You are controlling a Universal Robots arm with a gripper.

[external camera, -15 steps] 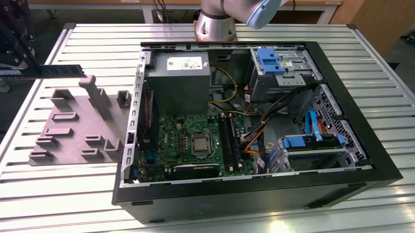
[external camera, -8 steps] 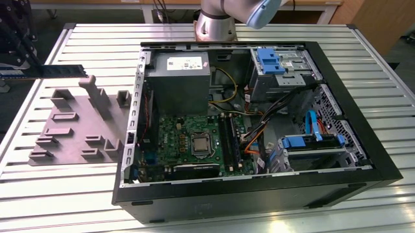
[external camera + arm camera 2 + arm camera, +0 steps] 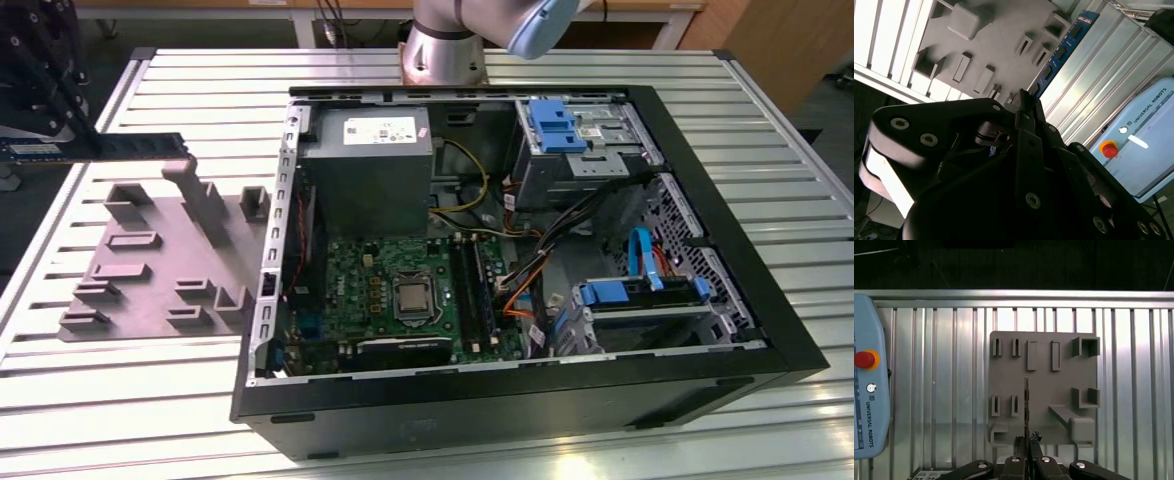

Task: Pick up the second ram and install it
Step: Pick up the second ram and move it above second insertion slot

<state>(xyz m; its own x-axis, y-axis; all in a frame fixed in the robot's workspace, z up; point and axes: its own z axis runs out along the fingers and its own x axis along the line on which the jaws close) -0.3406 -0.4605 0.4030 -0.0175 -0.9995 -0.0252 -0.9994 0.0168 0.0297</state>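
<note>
Blue-black and thin, the long flat memory stick with its blue-white label is hanging level, standing on edge, above the grey plastic fixture block at the exterior view's left, well apart from the long black memory slots in the open black computer case. We are clenching our black end effector around the stick's middle, probably leaving the contact edge free for seating.

The second ram is a long, thin, dark stick with a blue-white label near one end. It hangs level on its long edge above the grey fixture block. The middle is clamped in the pincer, and the first wrist view shows it edge-on.
</note>
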